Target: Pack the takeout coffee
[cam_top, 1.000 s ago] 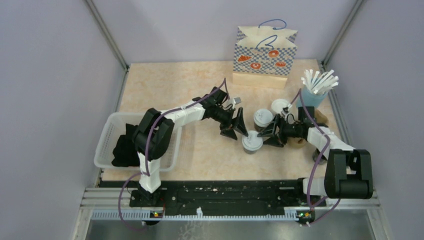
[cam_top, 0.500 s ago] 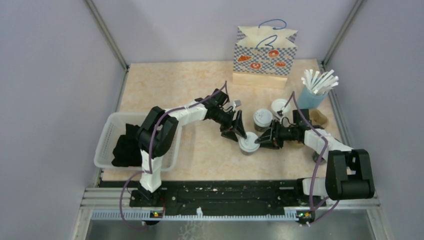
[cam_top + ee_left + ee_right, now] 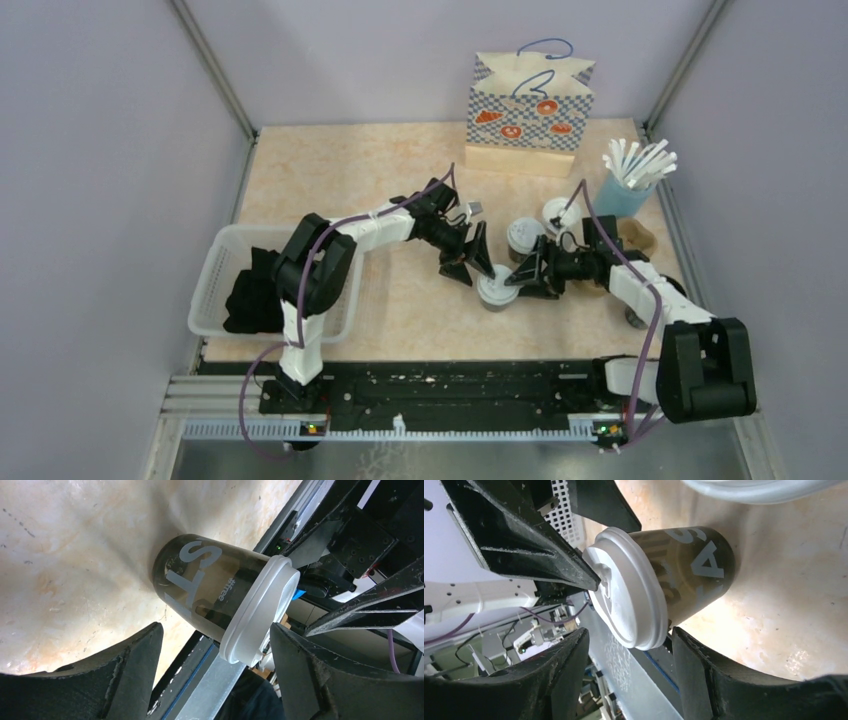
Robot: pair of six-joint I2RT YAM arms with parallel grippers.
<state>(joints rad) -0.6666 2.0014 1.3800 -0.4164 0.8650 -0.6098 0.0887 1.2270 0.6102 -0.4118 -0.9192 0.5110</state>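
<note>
One lidded cup (image 3: 497, 288) stood mid-bench (image 3: 380, 180), with the second cup (image 3: 524, 236) just behind it. The left hand (image 3: 475, 265) and right hand (image 3: 522, 277) were both spread around it, seemingly not gripping. If both closed together, they could tip or crush it.

Twin black-and-white jointed robot arms on a black base plate, with purple cabling.
The white-shelled left arm (image 3: 375, 228) and the white-shelled right arm (image 3: 640, 287) are the same build: smooth white plastic links between bulky matt black joint housings (image 3: 312, 275). A thin purple cable (image 3: 652, 330) loops loosely along each arm. The flat black base plate (image 3: 450, 385) has white specks, and a silver toothed aluminium rail (image 3: 450, 428) runs along its front, with a small lit indicator near each base. The black two-finger left gripper (image 3: 478, 272) and the black two-finger right gripper (image 3: 520, 285) have wedge-shaped fingers (image 3: 125, 680), matt, with edges scuffed grey, tapering to thin tips. Small round screw holes dot the right gripper's body in the left wrist view.
</note>
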